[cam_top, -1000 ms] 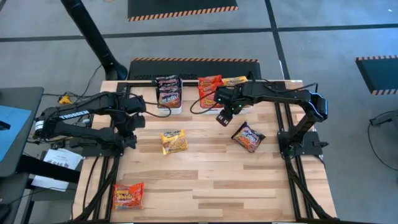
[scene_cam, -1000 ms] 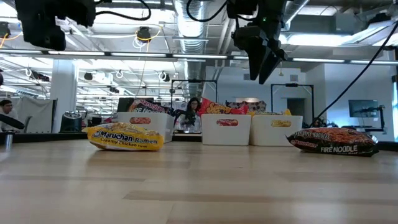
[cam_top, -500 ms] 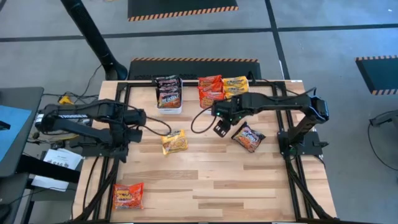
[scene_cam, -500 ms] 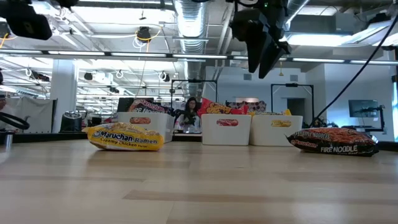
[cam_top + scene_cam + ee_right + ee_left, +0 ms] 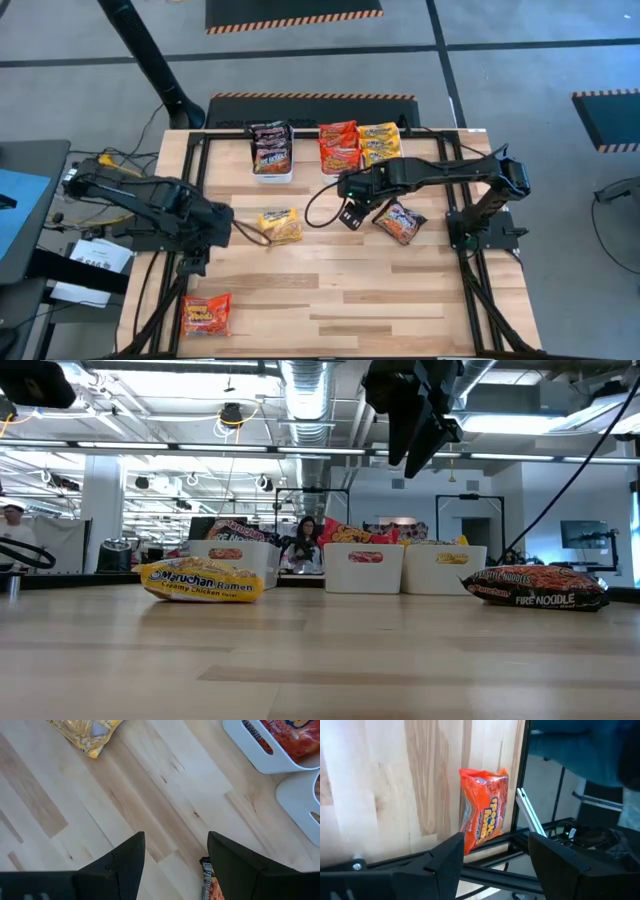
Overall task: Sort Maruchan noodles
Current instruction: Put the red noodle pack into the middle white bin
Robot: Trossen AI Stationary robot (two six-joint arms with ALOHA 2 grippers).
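Note:
Three Maruchan noodle packets lie flat on the wooden table: a yellow one [image 5: 280, 227] mid-table, a dark one [image 5: 400, 221] to its right, and a red one [image 5: 206, 313] at the near left corner. My left gripper [image 5: 492, 865] hangs open above the table's left side [image 5: 207, 238], tilted toward the red packet [image 5: 484, 810]. My right gripper [image 5: 350, 214] hangs open in the air between the yellow packet [image 5: 85, 732] and the dark one [image 5: 212, 880]. Neither holds anything.
Three white bins stand in a row at the far edge, holding dark packets [image 5: 271, 150], red packets [image 5: 339, 146] and yellow packets [image 5: 378, 140]. Black frame rails [image 5: 190, 200] run along both table sides. Bare wood lies between the loose packets. People show in the room behind.
My left gripper has swung from about level with the yellow packet toward the table's near edge and rolled about its axis. My right gripper has moved from just before the bins toward the near edge, between the yellow and dark packets. The packets have not moved.

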